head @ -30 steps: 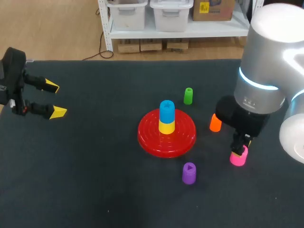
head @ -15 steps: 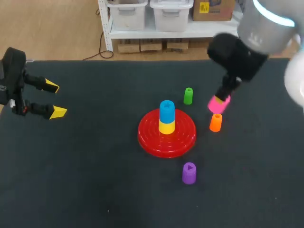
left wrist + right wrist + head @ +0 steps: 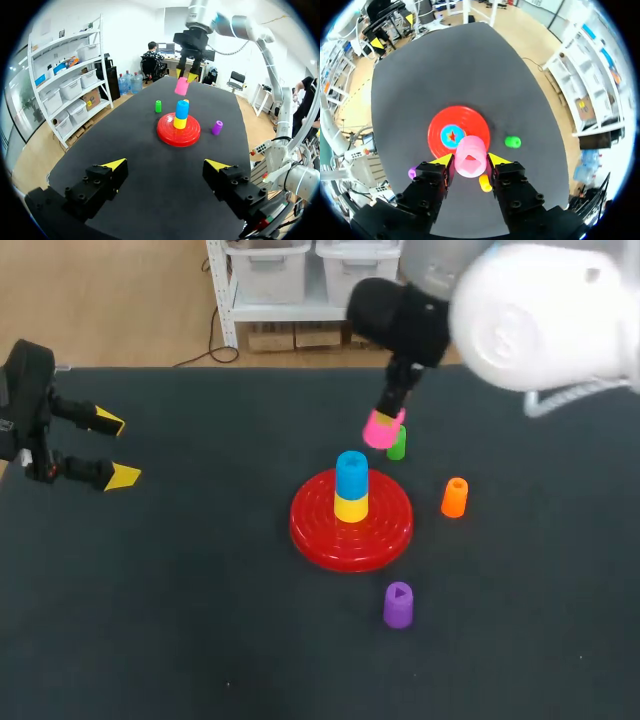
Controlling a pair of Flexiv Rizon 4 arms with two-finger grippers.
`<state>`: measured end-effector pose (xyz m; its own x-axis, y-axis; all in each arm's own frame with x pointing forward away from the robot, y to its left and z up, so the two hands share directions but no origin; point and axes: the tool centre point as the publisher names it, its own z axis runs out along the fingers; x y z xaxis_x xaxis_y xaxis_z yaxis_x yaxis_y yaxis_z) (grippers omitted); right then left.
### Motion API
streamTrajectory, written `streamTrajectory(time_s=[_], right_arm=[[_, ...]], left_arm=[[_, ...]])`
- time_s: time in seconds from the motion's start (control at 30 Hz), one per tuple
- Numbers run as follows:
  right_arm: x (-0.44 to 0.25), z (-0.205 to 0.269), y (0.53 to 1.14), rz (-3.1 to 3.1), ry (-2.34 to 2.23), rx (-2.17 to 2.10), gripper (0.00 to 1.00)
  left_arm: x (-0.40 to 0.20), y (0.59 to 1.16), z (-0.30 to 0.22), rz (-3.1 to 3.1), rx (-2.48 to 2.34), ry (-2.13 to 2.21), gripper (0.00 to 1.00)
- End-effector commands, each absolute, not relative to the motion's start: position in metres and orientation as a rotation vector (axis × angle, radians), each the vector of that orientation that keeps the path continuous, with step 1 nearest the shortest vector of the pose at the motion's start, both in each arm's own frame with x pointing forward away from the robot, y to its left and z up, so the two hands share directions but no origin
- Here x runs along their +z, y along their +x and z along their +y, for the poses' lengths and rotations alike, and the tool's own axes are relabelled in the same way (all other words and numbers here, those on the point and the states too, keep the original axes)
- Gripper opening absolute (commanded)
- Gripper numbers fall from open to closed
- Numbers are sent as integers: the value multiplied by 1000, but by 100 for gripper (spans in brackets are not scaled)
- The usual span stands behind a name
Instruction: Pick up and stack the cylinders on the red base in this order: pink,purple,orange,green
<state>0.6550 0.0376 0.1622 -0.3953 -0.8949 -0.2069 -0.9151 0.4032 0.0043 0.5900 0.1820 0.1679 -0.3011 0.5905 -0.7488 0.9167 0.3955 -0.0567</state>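
A big dark table (image 3: 180, 620) fills the view. Near its middle, a blue cylinder (image 3: 351, 472) stands upright on top of a yellow cylinder (image 3: 350, 508). The two touch and make one short tower.

Head and right wrist look down, left wrist roughly across; all share the red base (image 3: 351, 530).
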Motion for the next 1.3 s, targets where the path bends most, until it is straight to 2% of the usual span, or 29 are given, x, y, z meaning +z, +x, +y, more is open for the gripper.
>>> streamTrajectory(time_s=[0.03, 0.27, 0.6, 1.3], right_arm=[[168, 80, 668, 2543, -1741, 156, 0], [167, 82, 655, 2526, -1824, 152, 0], [162, 58, 647, 2548, -1823, 109, 0], [150, 65, 640, 2529, -1841, 128, 0]], left_arm=[[166, 590, 183, 2001, -649, 1283, 100], [166, 590, 183, 2001, -649, 1283, 100], [166, 590, 183, 2001, -649, 1283, 100], [166, 590, 183, 2001, -649, 1283, 100]])
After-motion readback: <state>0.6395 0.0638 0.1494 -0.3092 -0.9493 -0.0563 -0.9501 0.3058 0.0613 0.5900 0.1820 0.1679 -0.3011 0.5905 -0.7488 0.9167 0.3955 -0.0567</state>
